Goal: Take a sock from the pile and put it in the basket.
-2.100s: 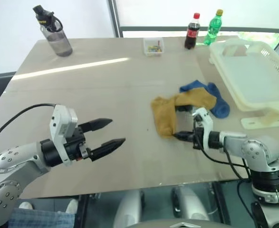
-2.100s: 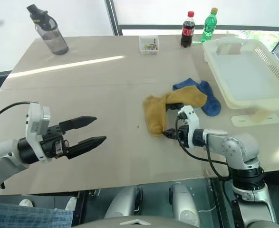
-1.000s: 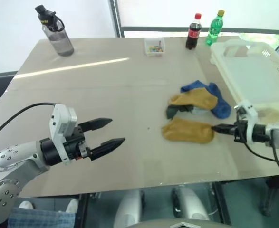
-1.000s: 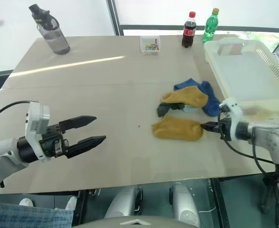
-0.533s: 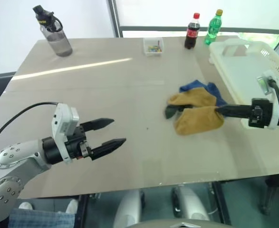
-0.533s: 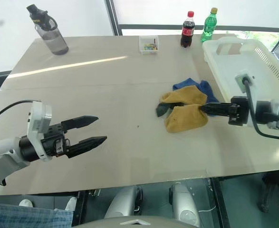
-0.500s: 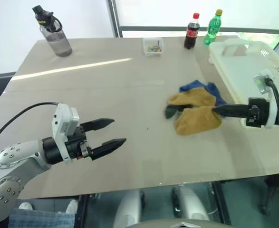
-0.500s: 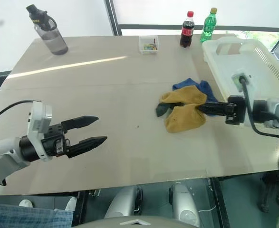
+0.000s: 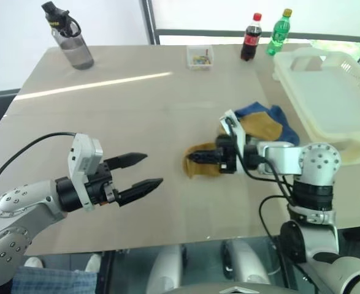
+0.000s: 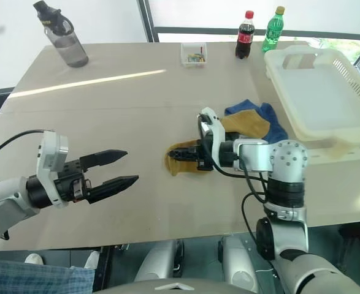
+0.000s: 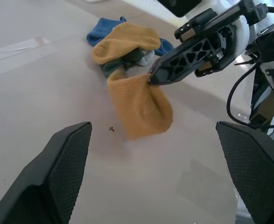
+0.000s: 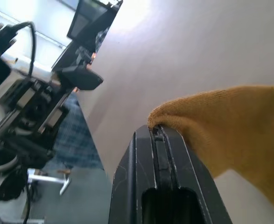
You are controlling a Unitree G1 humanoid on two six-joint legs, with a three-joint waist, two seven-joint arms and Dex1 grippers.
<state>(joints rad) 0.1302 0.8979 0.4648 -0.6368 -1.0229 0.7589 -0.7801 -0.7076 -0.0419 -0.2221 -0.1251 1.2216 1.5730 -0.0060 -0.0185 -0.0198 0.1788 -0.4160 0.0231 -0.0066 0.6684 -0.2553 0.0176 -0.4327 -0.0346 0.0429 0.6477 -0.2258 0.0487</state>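
Nearest you, the left gripper hangs over the bare near part of the table with its jaws spread wide and nothing between them; it points toward the middle, so it looks parked clear of the work rather than helping. Further in, your right gripper is clamped tight on one edge of the sock, and the sock droops from that pinch with its lower part on or just above the tabletop. The right forearm lies nearly level and is folded across toward the robot's left, fingers pointing away from the basket, so the sock hangs just on the near side of the pile, apart from it. That edge grip probably keeps the jaws off the other socks, but it leaves the fabric free to swing. Beyond and to the right, the basket sits well apart from the sock with nothing visible inside, so the carry is not yet done.
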